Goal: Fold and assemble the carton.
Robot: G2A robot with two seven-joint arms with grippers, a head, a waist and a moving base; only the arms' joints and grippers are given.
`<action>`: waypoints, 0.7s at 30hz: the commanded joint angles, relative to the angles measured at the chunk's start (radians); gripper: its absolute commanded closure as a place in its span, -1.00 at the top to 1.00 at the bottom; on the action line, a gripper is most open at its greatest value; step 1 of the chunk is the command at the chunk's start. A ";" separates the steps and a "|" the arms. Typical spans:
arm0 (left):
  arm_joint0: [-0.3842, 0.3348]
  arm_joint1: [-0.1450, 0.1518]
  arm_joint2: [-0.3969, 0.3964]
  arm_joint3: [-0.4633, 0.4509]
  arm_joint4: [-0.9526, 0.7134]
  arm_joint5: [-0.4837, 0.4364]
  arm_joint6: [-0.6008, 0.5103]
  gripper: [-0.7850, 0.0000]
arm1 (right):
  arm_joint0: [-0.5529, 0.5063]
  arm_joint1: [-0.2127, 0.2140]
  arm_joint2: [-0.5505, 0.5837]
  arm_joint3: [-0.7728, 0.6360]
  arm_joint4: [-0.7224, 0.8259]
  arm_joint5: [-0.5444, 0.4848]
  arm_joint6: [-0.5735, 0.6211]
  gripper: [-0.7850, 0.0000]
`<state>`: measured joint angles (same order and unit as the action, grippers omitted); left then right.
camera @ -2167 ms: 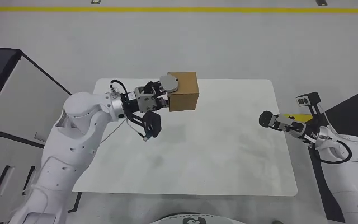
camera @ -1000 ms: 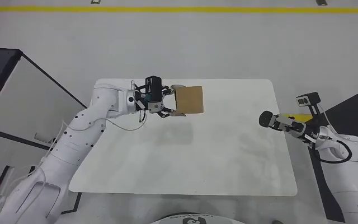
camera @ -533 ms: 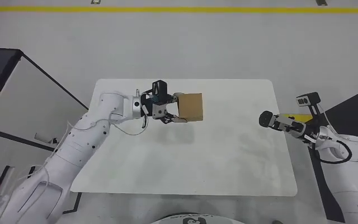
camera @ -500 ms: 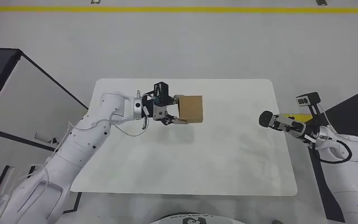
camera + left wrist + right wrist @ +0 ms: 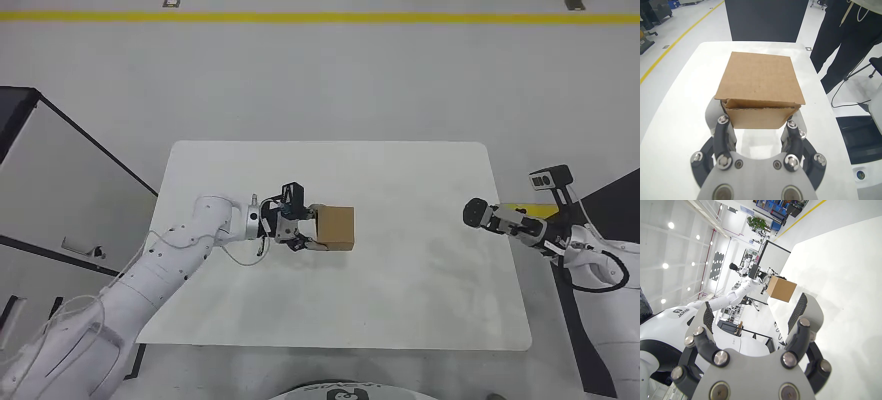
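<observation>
- Gripping the carton with my left gripper, I have one finger on the near side and one on the far side of its left end
- My left hand is closed only as far as the carton's width allows; both fingers press flat against the cardboard, and the box fills the span between them
- The end of the carton facing my left wrist has a flap folded down across it, with a thin gap and a ragged corrugated edge showing under the top panel
- The top panel is plain brown cardboard and lies flat and closed
- The carton sits near the middle of the white table, about halfway between the near and far edges; I cannot tell whether its bottom touches the table or hangs just above it
- My right gripper hangs at the table's right edge, well apart from the carton and pointing left toward it
- My right hand is spread wide, its ribbed pads facing each other with nothing held or touched
</observation>
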<state>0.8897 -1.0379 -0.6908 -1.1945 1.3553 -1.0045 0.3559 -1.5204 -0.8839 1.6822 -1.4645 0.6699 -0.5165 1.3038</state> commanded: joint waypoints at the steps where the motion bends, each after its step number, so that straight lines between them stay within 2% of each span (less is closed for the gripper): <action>1: 0.000 0.000 -0.001 -0.001 -0.001 0.000 -0.001 -1.00 | 0.000 0.000 0.000 0.000 0.000 0.000 0.000 1.00; 6: 0.007 -0.001 0.002 -0.018 0.005 0.011 -0.010 -1.00 | 0.000 0.000 0.000 0.000 0.000 0.000 0.000 1.00; 9: 0.005 -0.013 0.018 0.007 0.007 0.020 0.001 -1.00 | 0.000 0.000 0.000 0.000 0.000 0.000 0.000 1.00; 13: -0.045 -0.051 0.067 0.104 0.024 0.040 0.038 -1.00 | 0.000 0.000 0.000 0.000 0.000 0.000 0.000 1.00; 21: -0.152 -0.147 0.176 0.299 0.079 0.047 0.164 -1.00 | 0.000 0.000 0.000 0.000 0.000 0.000 0.000 1.00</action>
<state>0.7486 -1.1731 -0.5271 -0.9217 1.4256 -0.9611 0.5006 -1.5204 -0.8839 1.6821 -1.4645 0.6699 -0.5165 1.3038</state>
